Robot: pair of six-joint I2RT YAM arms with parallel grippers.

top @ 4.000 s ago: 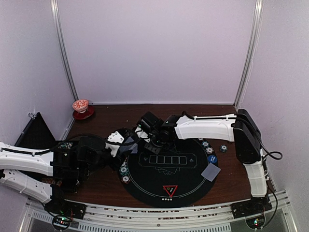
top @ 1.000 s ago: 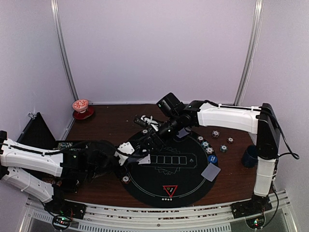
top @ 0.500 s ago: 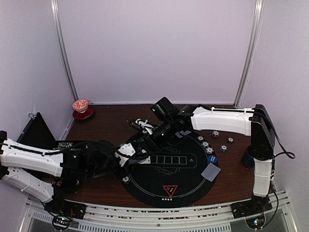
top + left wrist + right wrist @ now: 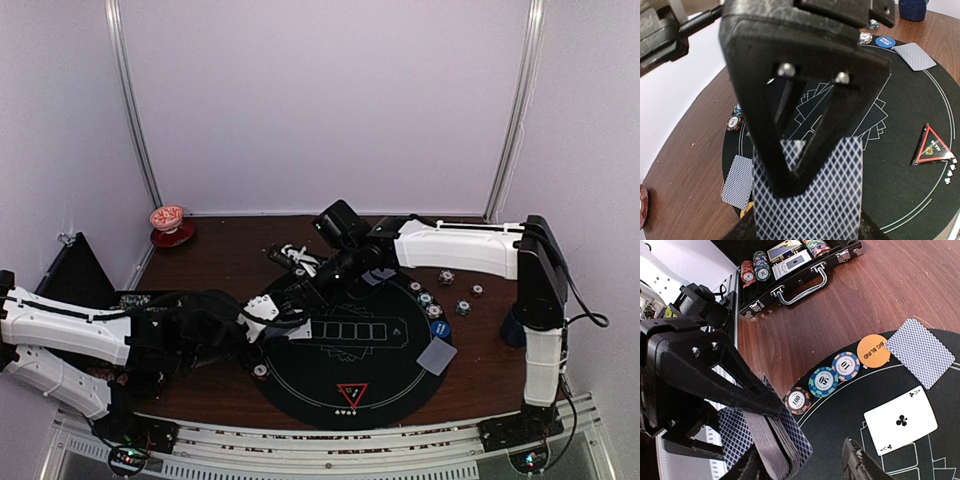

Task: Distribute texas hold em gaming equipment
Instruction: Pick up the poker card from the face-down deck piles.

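My left gripper [image 4: 795, 200] is shut on a deck of blue-backed cards [image 4: 840, 200], held over the left edge of the round black mat [image 4: 400, 372]. My right gripper [image 4: 800, 465] stands open at that deck [image 4: 775, 440], one finger on each side of its corner. In the top view the two grippers [image 4: 275, 318] [image 4: 303, 290] meet there. An ace of clubs [image 4: 900, 420] lies face up on the mat. A face-down card [image 4: 920, 352], an orange button [image 4: 873, 351] and three chips [image 4: 823, 381] lie along the rim. The red triangle marker [image 4: 352, 393] sits near the front.
An open black case [image 4: 795, 270] with chips and cards lies on the table at the left. A card [image 4: 437, 355], a blue button [image 4: 439, 328] and chips [image 4: 425, 297] sit on the mat's right rim. Loose chips [image 4: 464, 307], a dark blue mug [image 4: 517, 325] and a red-and-white cup [image 4: 167, 220] stand around.
Over the last second my right arm has moved only slightly left. The left gripper keeps the deck and has barely moved.
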